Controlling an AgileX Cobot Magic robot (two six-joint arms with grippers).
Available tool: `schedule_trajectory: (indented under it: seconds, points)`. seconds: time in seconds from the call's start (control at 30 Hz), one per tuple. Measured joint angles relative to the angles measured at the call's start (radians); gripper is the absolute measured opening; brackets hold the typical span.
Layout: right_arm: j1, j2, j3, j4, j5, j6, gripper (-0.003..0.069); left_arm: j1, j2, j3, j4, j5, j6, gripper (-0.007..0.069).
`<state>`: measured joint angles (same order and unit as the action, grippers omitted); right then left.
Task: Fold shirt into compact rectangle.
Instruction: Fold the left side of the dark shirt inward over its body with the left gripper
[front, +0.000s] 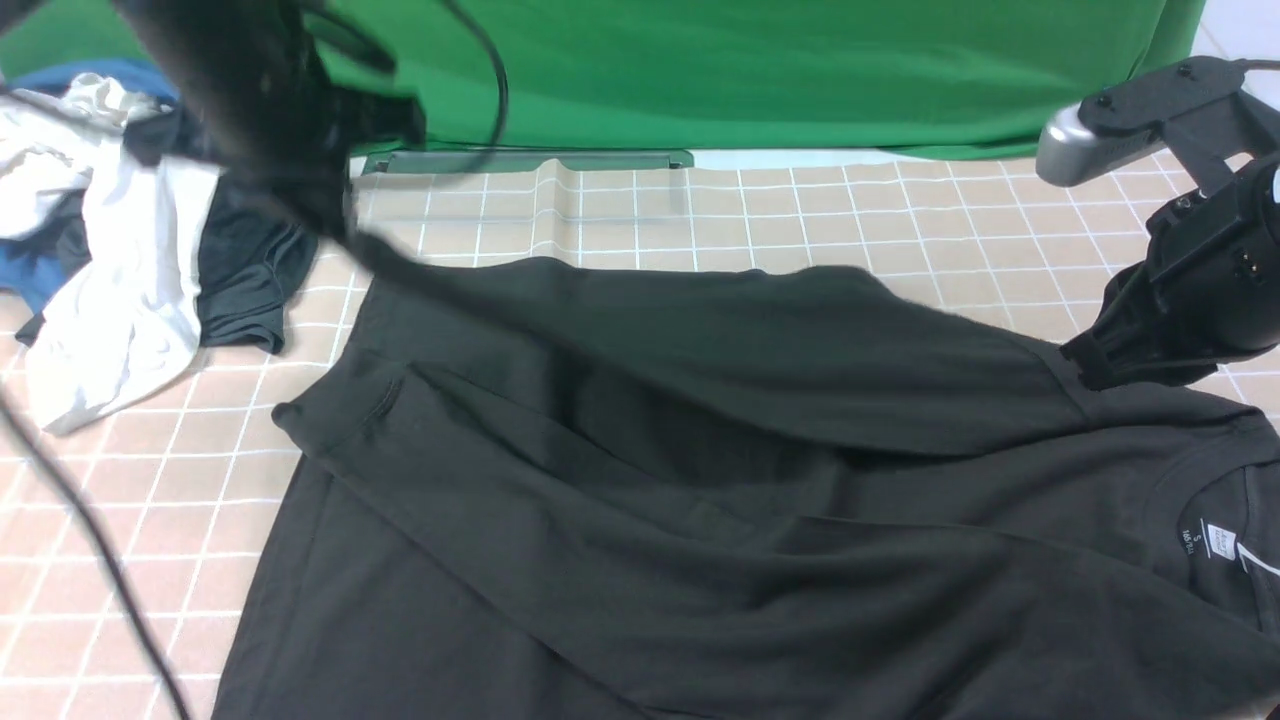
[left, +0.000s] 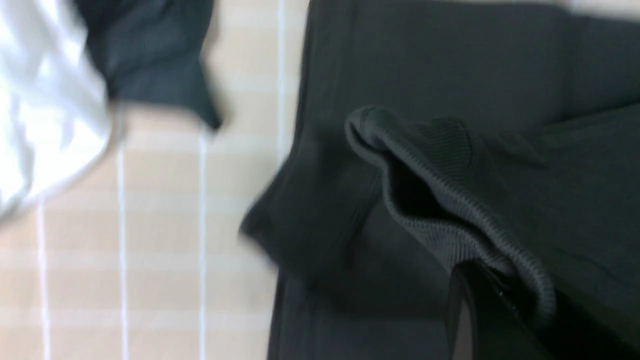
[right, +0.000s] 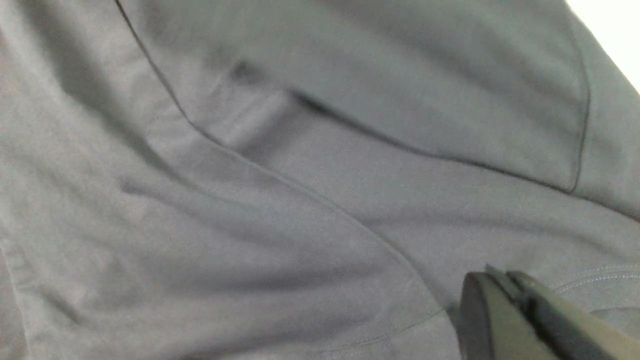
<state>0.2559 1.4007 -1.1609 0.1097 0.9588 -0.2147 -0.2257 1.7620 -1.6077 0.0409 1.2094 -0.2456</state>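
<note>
Black shirt (front: 700, 520) spread across tiled desk (front: 150, 480), neck label (front: 1220, 540) near right, far edge raised taut, right fingers (front: 1090, 365) clamped on its shoulder, left fingers (left: 480, 320) clamped on its ribbed edge, clothes pile (front: 110, 260) far left, green backdrop (front: 800, 70) behind.

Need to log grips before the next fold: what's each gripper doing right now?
Left gripper: closed on an edge of the black T-shirt.
Right gripper: closed on the same T-shirt near its shoulder.
</note>
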Motion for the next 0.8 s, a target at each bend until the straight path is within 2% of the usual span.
schedule_trajectory:
  seconds: [0.23, 0.5, 0.57, 0.63, 0.7, 0.8]
  points:
    - [0.0, 0.0, 0.0, 0.0, -0.027, -0.001, 0.0057, -0.047, -0.163, 0.34, 0.08, -0.084, -0.156, 0.0034]
    - [0.0, 0.0, 0.0, 0.0, -0.034, -0.024, 0.0069, -0.047, -0.19, 0.585, -0.009, -0.2, -0.164, 0.0044]
    - [0.0, 0.0, 0.0, 0.0, -0.041, -0.024, 0.0071, -0.047, -0.19, 0.608, -0.035, -0.213, -0.139, 0.0078]
    - [0.0, 0.0, 0.0, 0.0, -0.048, -0.024, 0.0071, -0.047, -0.19, 0.618, -0.049, -0.216, -0.117, 0.0143]
    - [0.0, 0.0, 0.0, -0.001, -0.048, -0.024, 0.0071, -0.047, -0.191, 0.62, -0.041, -0.216, -0.103, 0.0234]
    - [0.0, 0.0, 0.0, -0.002, -0.037, -0.024, 0.0071, -0.047, -0.194, 0.619, 0.039, -0.194, -0.087, 0.038]
